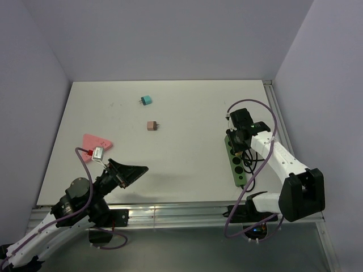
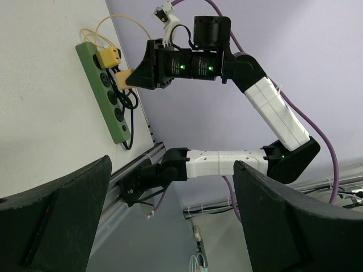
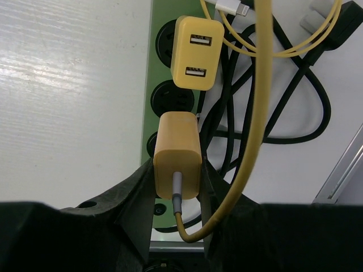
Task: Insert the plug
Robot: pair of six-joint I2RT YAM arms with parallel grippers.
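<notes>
Right end effector (image 3: 177, 182) clamps yellow plug (image 3: 177, 148), hidden from overhead.

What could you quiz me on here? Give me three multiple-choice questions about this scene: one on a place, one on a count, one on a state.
1. Where does the green power strip lie on the table?
A) near its right edge B) in the centre C) near its left edge

2. How many USB ports does the yellow charger on the strip show?
A) one B) two C) four

3. What is the right end effector doing?
A) open and empty B) shut on the yellow plug C) pressed flat on the table

Answers:
1 A: the top view shows it along the right edge.
2 B: the right wrist view shows two slots on its face.
3 B: its fingers pinch the plug's sides above the strip.
</notes>
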